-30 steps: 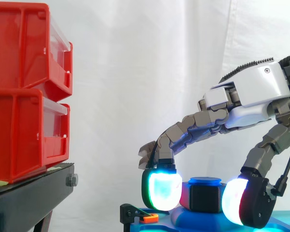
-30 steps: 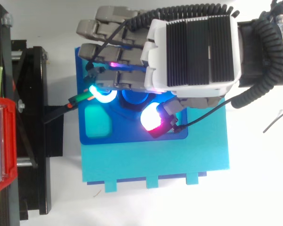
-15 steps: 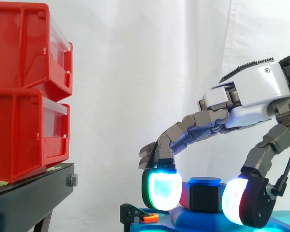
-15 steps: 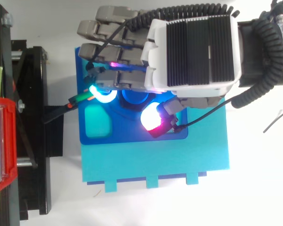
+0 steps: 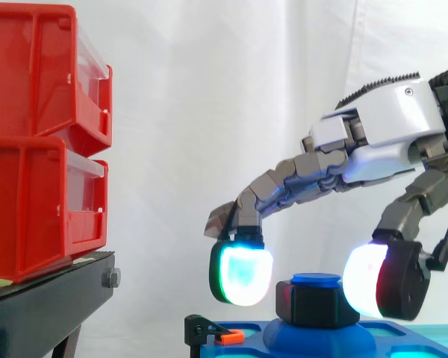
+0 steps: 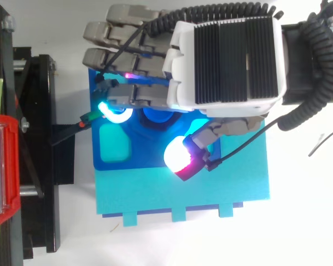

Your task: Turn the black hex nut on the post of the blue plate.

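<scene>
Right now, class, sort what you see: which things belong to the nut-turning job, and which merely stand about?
Belong to the job: robot hand, black hex nut, post, blue plate.

Standing about: red bins, black stand, white curtain, cyan base.

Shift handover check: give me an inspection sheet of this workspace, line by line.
Surface: white tabletop, bearing a light blue base under the blue plate.
Job's things: black hex nut on the blue post, upright, untouched.
Clutter: small black clip with orange tab at the plate's edge.
Hand: hand open, glowing pads either side of the nut, apart from it.
Cables: thin black wire on the tabletop.
Surroundings: stacked red bins on black stand; white curtain.
</scene>
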You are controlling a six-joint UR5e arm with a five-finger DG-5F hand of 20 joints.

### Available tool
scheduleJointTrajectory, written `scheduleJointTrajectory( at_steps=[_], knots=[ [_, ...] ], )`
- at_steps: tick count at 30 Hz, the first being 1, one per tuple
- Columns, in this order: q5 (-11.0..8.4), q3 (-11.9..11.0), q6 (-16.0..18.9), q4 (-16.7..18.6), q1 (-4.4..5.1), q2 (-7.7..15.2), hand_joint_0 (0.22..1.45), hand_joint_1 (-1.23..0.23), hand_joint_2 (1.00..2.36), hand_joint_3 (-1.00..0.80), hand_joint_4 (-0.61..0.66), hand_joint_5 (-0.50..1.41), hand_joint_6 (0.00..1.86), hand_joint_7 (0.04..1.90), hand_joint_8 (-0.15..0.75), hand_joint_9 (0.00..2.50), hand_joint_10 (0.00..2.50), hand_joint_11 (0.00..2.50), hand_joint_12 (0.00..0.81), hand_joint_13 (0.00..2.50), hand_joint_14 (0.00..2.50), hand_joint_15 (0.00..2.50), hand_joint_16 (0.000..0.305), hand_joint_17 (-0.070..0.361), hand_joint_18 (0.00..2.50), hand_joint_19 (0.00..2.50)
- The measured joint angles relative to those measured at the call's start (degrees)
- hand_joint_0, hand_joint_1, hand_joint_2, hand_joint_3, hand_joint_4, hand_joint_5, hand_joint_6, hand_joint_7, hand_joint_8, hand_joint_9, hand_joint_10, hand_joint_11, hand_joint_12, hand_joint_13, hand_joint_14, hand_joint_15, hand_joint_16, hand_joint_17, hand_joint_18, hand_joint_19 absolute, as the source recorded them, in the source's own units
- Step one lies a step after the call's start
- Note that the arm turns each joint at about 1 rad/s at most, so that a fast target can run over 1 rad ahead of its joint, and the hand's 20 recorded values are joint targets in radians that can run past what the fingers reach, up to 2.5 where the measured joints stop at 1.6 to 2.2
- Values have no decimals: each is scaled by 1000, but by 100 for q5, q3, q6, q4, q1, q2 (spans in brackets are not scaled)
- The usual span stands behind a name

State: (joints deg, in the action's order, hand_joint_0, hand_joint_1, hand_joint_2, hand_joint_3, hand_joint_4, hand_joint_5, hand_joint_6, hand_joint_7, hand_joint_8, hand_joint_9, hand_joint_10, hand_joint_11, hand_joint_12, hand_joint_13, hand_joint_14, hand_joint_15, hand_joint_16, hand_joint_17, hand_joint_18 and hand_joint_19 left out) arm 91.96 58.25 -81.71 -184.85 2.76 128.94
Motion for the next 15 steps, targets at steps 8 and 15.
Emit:
scheduleJointTrajectory(
  at_steps=[8, 15],
  knots=[
    [-15, -419, 91, -293, 21, -4, 359, -627, 1000, -500, 174, -274, 502, 798, 273, 78, 0, 0, 428, 0, 0, 25, 69, 155, 0, 16],
    [-17, -730, 211, -890, 11, -38, 364, -565, 1000, -500, 183, -271, 502, 807, 273, 68, 1, 0, 428, 0, 0, 25, 69, 155, 0, 22]
  ],
)
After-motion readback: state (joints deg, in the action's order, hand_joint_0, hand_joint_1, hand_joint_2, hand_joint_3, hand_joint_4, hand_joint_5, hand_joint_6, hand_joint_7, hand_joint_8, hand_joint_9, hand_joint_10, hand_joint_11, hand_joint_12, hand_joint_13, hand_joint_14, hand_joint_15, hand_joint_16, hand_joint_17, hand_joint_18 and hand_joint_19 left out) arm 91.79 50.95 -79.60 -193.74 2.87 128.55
